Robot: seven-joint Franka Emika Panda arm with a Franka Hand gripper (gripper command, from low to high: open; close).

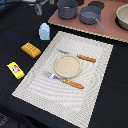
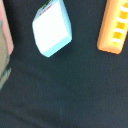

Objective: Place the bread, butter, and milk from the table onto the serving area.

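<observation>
The milk (image 1: pixel 44 31), a pale blue-white carton, stands on the dark table by the far corner of the serving area (image 1: pixel 95 75), a beige striped placemat with a tan plate (image 1: pixel 67 66), fork (image 1: pixel 66 81) and knife (image 1: pixel 80 57). The bread (image 1: pixel 31 49) lies toward the exterior view's left of the mat, with the yellow butter (image 1: pixel 15 70) nearer. My gripper (image 1: pixel 38 4) shows only as a blurred grey shape at the frame's top edge, above the milk. The wrist view looks down on the milk (image 2: pixel 52 27) and the bread (image 2: pixel 114 27); one finger shows at the left edge.
A pinkish-brown board (image 1: pixel 110 29) with two grey pots (image 1: pixel 67 8) (image 1: pixel 90 14) and a pale bowl (image 1: pixel 123 17) lies behind the placemat. The board's edge (image 2: pixel 4 55) shows in the wrist view.
</observation>
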